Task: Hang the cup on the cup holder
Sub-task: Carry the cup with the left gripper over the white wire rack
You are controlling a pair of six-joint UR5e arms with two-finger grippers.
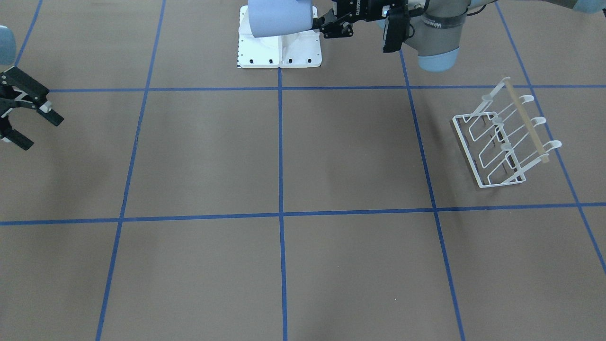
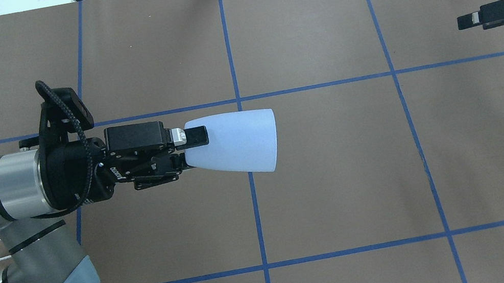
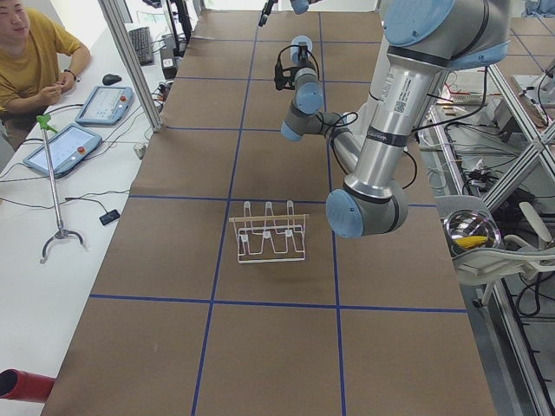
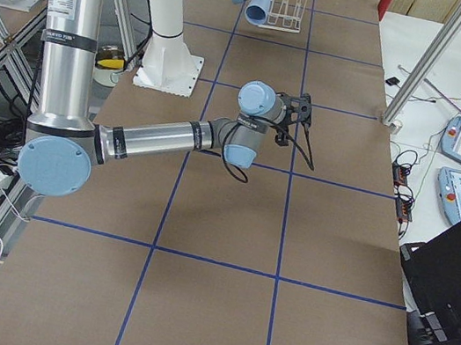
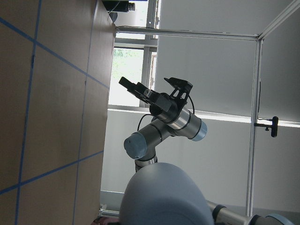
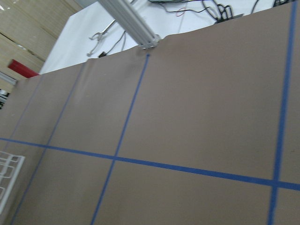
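The pale blue cup (image 2: 237, 143) lies sideways in the air, held by its narrow end in my left gripper (image 2: 191, 151), which is shut on it; its wide mouth points toward the table's middle. It also shows at the top of the front view (image 1: 279, 18) over the white pedestal. The cup holder (image 1: 505, 138), a white wire rack with a wooden bar, stands on the table on my left side, apart from the cup; my left arm hides most of it in the overhead view. My right gripper (image 1: 40, 131) is open and empty, far off on the other side.
The white robot pedestal plate (image 1: 279, 52) sits at the robot's edge of the table. Blue tape lines cross the brown table (image 2: 343, 187). An operator (image 3: 35, 52) sits at a side desk with tablets beyond the table's far edge.
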